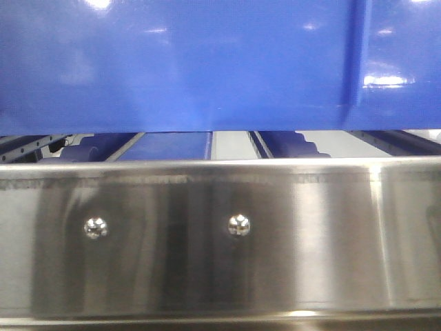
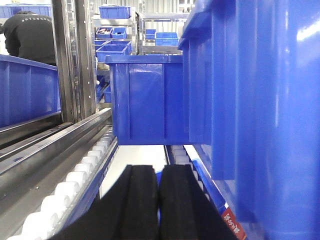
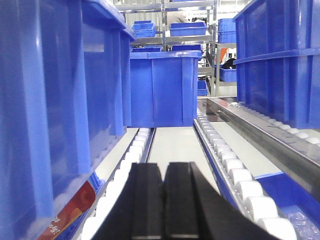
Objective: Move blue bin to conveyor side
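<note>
Left gripper (image 2: 159, 174) and right gripper (image 3: 163, 171) sit closed, empty, flanking the blue bin (image 1: 207, 62), cropped in both wrist views.

The blue bin (image 1: 172, 62) runs off the top and sides of the front view. The red label (image 2: 235, 223) is too small to read. The person (image 2: 30, 37) far back is cut off.

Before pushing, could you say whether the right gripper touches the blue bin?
Apart: right wrist view shows white rollers between the right gripper and the blue bin.
</note>
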